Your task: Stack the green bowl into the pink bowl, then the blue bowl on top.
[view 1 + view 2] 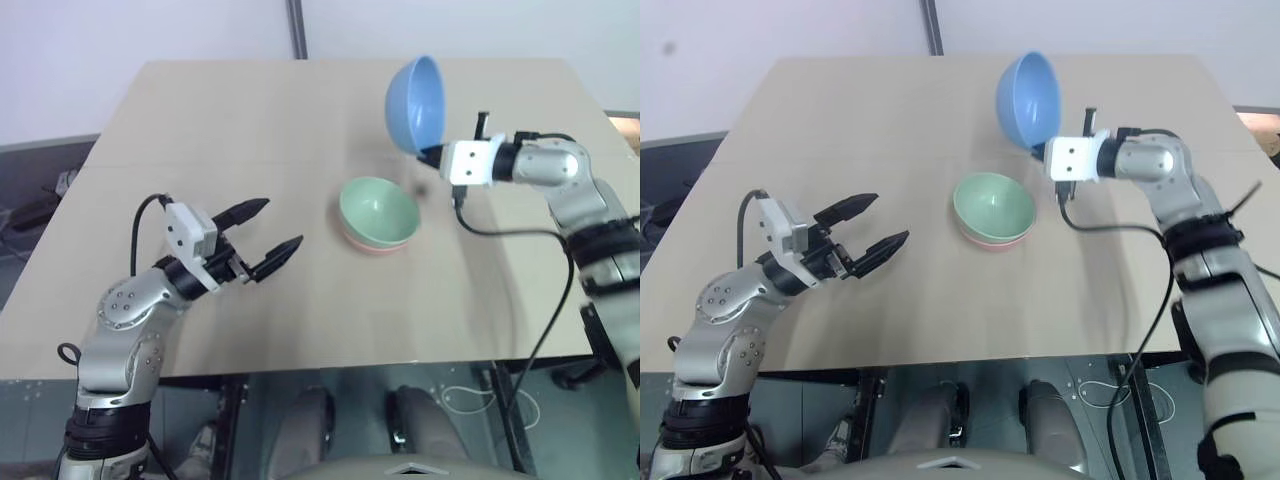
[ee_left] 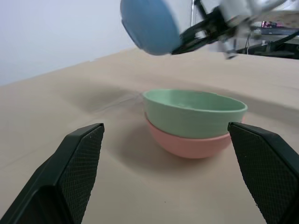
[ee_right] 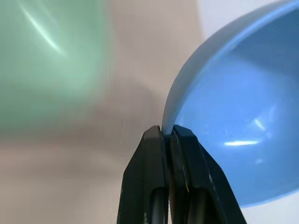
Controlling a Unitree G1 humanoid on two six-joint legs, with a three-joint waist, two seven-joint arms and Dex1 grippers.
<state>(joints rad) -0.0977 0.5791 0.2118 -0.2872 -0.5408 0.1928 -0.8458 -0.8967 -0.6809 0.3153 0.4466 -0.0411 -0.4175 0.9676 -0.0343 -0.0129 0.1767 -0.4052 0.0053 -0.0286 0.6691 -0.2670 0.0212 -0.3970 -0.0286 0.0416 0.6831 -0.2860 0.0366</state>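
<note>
Pale wall and grey floor frame a plain beige worktop (image 1: 250, 110), which carries the stack near its middle. That stack is the smooth round mint-green plastic bowl (image 1: 378, 210) seated inside the smooth round salmon-pink plastic bowl (image 1: 372, 243), only a thin pink edge showing beneath it, so the first half of the task looks done.

The right tool (image 1: 436, 155) is pinched fully shut on the rim of the smooth round sky-blue plastic bowl (image 1: 415, 103). A rim grip lets the thin black fingers (image 3: 159, 154) clamp the wall from both sides, which is why the bowl hangs tilted, lifted off the worktop, above and just beyond the stack. It will likely need levelling over the green bowl before release, or it may seat crooked.

The left tool (image 1: 265, 240) stands wide open and empty, hovering well apart from the stack and aimed at it, probably kept clear of the right arm's path.
</note>
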